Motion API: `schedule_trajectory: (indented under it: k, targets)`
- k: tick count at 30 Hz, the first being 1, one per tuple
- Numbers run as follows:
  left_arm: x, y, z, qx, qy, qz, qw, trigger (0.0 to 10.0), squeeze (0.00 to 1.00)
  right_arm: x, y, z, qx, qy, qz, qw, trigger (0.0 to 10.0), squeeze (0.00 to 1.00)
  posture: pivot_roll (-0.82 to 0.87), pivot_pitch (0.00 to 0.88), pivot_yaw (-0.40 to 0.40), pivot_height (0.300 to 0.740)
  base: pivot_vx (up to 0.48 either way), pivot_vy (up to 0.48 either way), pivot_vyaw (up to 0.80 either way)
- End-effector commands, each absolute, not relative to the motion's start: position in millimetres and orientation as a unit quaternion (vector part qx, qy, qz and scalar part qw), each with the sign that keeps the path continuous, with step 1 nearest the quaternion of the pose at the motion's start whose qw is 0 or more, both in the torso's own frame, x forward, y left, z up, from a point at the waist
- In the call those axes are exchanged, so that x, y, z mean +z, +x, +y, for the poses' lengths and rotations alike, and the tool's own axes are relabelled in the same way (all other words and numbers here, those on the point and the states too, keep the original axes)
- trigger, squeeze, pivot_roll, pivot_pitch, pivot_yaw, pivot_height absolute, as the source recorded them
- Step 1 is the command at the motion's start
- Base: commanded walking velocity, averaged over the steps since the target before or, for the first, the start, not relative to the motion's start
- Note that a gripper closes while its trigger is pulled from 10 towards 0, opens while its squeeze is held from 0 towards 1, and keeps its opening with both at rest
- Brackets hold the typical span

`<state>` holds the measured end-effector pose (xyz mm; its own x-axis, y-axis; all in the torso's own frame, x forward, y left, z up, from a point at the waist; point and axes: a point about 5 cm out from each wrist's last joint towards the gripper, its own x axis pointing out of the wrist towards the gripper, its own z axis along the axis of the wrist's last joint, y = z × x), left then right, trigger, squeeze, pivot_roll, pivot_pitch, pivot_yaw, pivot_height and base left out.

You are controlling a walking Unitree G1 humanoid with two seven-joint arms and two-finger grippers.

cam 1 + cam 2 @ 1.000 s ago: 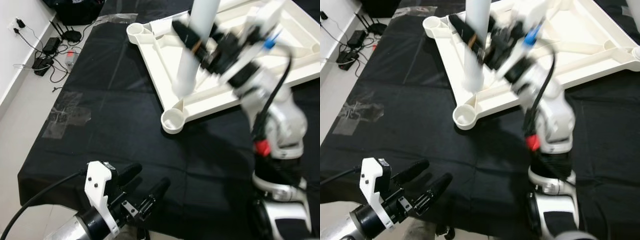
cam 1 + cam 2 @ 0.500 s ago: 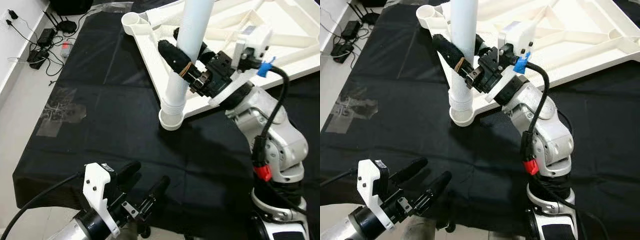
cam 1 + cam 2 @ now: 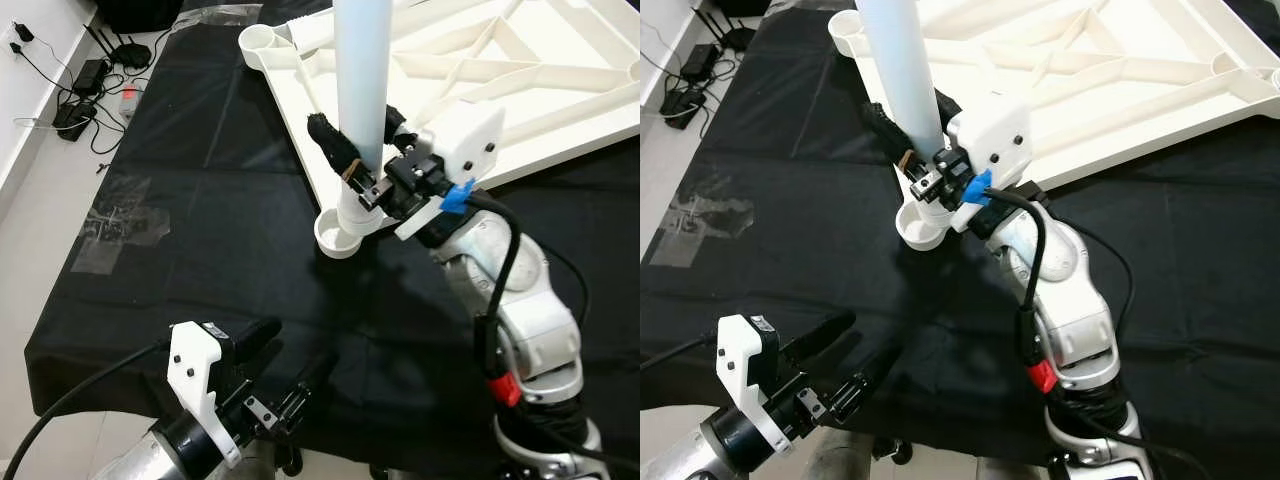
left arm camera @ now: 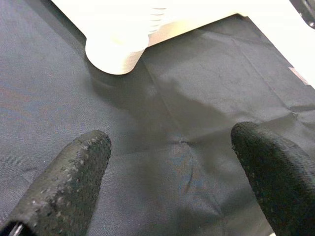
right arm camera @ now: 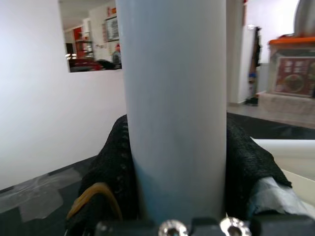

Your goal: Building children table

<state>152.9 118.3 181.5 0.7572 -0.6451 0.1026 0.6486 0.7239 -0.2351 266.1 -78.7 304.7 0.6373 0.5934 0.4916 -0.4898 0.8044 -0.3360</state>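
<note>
Leg (image 3: 360, 90) stands upright, its threaded foot not yet in the corner socket (image 3: 338, 235) of the upturned tabletop (image 3: 520, 60); your right hand (image 3: 360, 165) clamps it just above the socket, left hand (image 3: 285, 375) spread wide, nearer you.

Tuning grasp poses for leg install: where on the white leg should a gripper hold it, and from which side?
Grip the leg low on its smooth round shaft, just above the ribbed end meant for the corner socket, coming in sideways with a finger on each side, as the right gripper does now. The leg stands upright, so a low side hold probably steadies it best. The left gripper idles open.
</note>
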Motion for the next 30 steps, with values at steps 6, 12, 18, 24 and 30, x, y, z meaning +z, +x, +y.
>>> schedule_trajectory:
  k: [6, 12, 18, 24, 30]
  targets:
    - [177, 151, 120, -0.346, -0.130, 0.000, 0.929, 10.0, 0.00, 287, 258, -68, 0.303, -0.080, -0.281, 0.907, 10.0, 0.00, 0.03, 0.394, 0.078, 0.740, 0.000, 0.000, 0.00]
    - [177, 151, 120, -0.346, -0.130, 0.000, 0.929, 10.0, 0.00, 286, 255, -66, 0.311, -0.071, -0.281, 0.905, 10.0, 0.00, 0.03, 0.390, 0.077, 0.740, 0.000, 0.000, 0.00]
    - [175, 151, 119, -0.346, -0.130, 0.001, 0.929, 10.0, 0.00, 282, 252, -60, 0.318, -0.060, -0.281, 0.904, 10.0, 0.00, 0.02, 0.376, 0.075, 0.740, 0.000, 0.000, 0.00]
    - [174, 151, 118, -0.346, -0.131, 0.000, 0.929, 10.0, 0.00, 277, 253, -53, 0.313, -0.051, -0.280, 0.906, 10.0, 0.00, 0.03, 0.366, 0.073, 0.740, 0.000, 0.000, 0.00]
    - [174, 151, 117, -0.346, -0.131, -0.002, 0.929, 10.0, 0.00, 279, 259, -45, 0.308, -0.045, -0.288, 0.906, 10.0, 0.00, 0.04, 0.362, 0.070, 0.740, 0.000, 0.000, 0.00]
